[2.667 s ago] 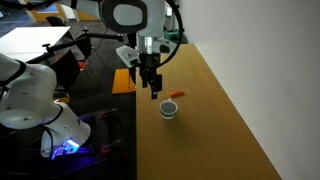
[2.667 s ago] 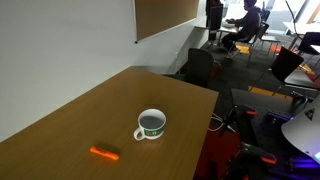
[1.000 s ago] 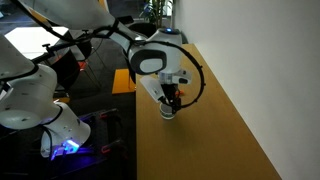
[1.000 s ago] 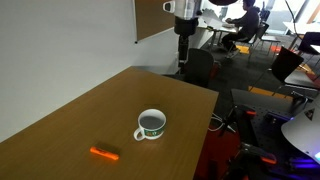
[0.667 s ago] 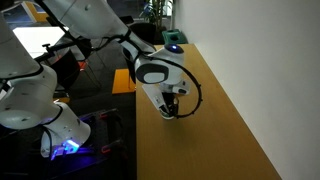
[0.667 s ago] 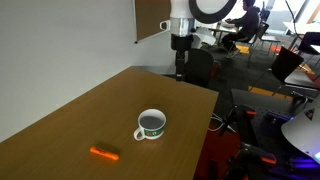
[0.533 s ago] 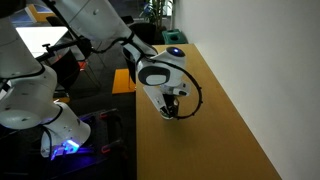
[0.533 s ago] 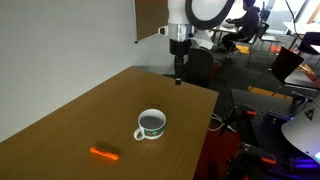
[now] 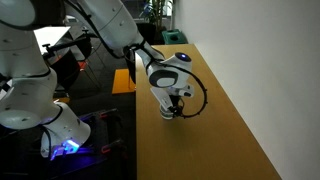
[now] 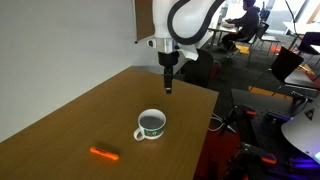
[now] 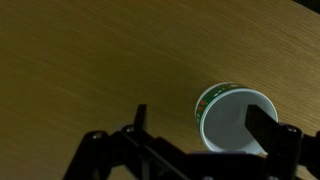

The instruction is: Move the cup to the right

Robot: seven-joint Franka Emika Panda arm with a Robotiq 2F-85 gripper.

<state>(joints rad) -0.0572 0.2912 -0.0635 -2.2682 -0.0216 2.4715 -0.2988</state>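
Note:
The cup [image 10: 150, 124] is a short white mug with a dark inside and a small handle, standing on the wooden table [image 10: 80, 125]. In the wrist view the cup [image 11: 235, 120] sits at lower right, with a green patterned band round its rim. My gripper [image 11: 205, 125] is open and above it: one finger [image 11: 270, 128] hangs over the cup's mouth, the other finger [image 11: 140, 118] is outside its left wall. In an exterior view the gripper [image 10: 168, 86] hovers above and behind the cup. In an exterior view the gripper [image 9: 175, 105] mostly hides the cup [image 9: 167, 115].
A small orange object [image 10: 104, 154] lies on the table left of the cup. The table's edge [image 10: 205, 130] runs close beside the cup, with chairs and cables beyond. A white wall [image 9: 260, 60] borders the table's far side.
The arm has come down and swung over the cup; the gripper dropped lower towards it. The cup and the orange object have not moved.

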